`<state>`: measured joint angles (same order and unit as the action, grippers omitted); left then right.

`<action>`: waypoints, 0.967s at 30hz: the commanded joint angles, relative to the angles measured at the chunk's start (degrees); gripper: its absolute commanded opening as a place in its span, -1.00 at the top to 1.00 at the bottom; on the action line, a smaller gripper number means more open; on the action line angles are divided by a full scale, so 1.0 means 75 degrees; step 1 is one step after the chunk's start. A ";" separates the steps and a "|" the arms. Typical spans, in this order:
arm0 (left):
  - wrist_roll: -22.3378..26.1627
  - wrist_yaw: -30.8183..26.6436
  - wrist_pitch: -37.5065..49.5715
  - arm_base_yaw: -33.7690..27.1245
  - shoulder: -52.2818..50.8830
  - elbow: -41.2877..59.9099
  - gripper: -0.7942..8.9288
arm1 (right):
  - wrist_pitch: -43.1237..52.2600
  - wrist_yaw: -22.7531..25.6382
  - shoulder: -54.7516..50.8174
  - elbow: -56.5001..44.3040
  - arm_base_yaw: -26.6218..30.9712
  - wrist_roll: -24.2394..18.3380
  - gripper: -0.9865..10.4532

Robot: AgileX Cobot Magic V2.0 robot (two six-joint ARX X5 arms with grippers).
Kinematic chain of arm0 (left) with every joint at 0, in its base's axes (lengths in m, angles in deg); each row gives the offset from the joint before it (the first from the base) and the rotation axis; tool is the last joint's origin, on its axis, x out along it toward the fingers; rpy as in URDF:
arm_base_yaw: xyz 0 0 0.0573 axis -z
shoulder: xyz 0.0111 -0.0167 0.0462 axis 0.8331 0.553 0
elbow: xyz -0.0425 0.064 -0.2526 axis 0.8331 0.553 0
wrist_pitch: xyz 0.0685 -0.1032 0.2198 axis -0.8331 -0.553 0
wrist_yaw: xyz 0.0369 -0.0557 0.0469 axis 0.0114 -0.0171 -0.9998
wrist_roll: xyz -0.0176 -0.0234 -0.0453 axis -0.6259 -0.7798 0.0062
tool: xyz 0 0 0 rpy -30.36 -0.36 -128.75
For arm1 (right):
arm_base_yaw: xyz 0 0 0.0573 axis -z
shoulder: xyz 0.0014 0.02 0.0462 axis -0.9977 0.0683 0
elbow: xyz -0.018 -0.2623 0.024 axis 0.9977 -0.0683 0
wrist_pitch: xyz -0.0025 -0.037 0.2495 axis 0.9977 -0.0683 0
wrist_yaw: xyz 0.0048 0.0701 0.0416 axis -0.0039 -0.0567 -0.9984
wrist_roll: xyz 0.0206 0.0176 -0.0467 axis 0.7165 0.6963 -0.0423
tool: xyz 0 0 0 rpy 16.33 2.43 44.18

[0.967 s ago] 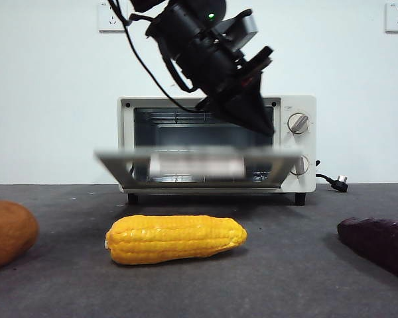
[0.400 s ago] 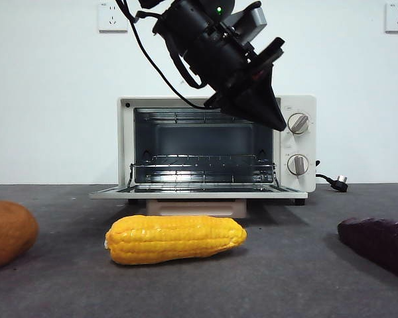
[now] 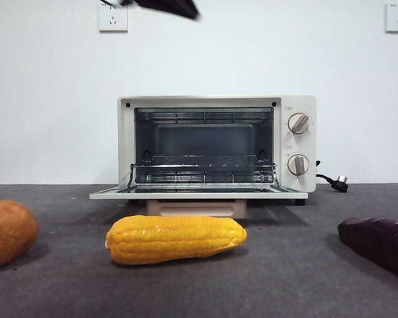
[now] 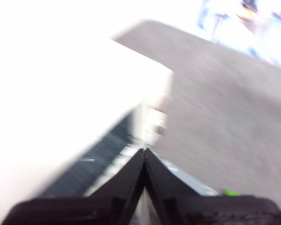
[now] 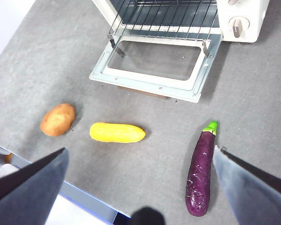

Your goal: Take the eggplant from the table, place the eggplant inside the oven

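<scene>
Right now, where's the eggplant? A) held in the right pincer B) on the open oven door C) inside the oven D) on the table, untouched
D: the eggplant lies on the table, in front of the open oven, with the right pincer open above it and holding nothing.

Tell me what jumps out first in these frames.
The cream oven stands centre at the back, door dropped flat open, wire rack bare. The yellow corn lies in front of it. The purple eggplant lies untouched on the table, below the right gripper, whose jaws are spread wide.
</scene>
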<state>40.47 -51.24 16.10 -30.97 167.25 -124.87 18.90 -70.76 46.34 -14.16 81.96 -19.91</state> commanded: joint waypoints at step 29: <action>0.0204 0.1856 -0.2049 -0.3439 -0.5123 0.2882 0.85 | 0.0181 -0.0003 0.0012 0.0026 -0.0015 -0.0047 -0.16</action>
<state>41.39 -37.69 -0.03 -56.54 129.87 -105.44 20.08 -70.76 46.37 -14.16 81.96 -19.91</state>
